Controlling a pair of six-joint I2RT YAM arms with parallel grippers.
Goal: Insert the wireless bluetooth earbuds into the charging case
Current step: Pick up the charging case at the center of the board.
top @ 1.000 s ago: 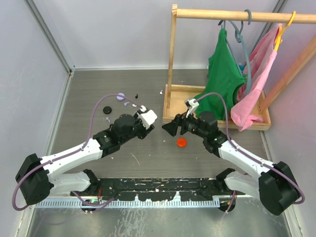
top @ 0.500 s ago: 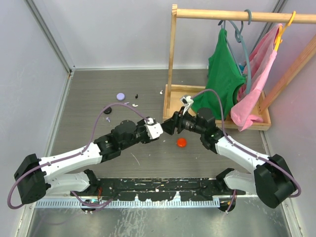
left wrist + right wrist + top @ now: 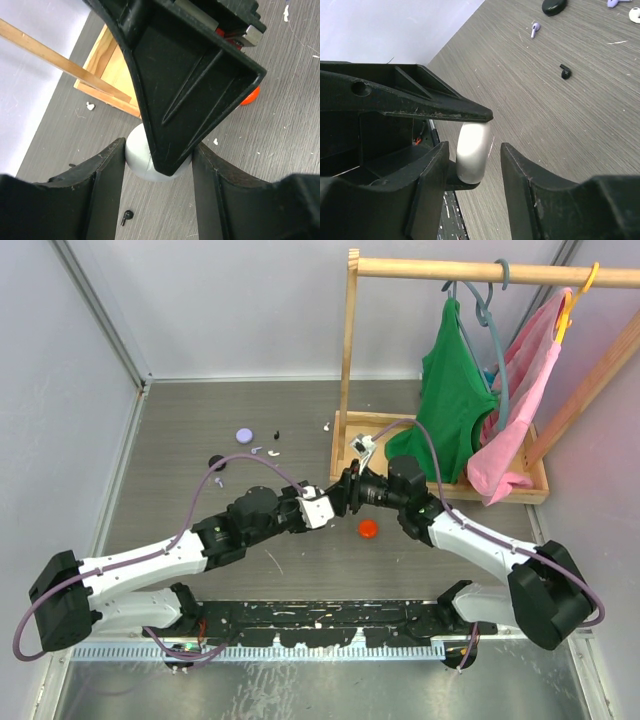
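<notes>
Progress is small so far: no earbud sits inside a case, as far as you can see. At the far left of the worktop [image 3: 170, 440] the lilac case [image 3: 243, 436] and the black case [image 3: 216, 462] lie flat, and the buds are scattered loose around them. A lilac earbud [image 3: 218, 481] lies just beside the black case, another lilac earbud and a white one [image 3: 258, 451] lie near the lilac case, and a black earbud [image 3: 277, 433] lies a little further back.

Toward the middle, your left gripper [image 3: 158, 155] is clenched on the white case [image 3: 136, 159] and, I judge, holds it off the worktop. The right gripper [image 3: 472, 150] reaches in from the other side with its jaws around the same case. One finger touches the case and the other shows a gap, so this gripper is not yet clamped. Seen edge-on the case looks closed, but I cannot tell this for sure.

Further right, the red case [image 3: 369, 529] lies alone, near the base of the wooden rack [image 3: 350, 350].

Nearly everything is left for you: open each case, pick up each bud, and seat it in the case of its colour.
</notes>
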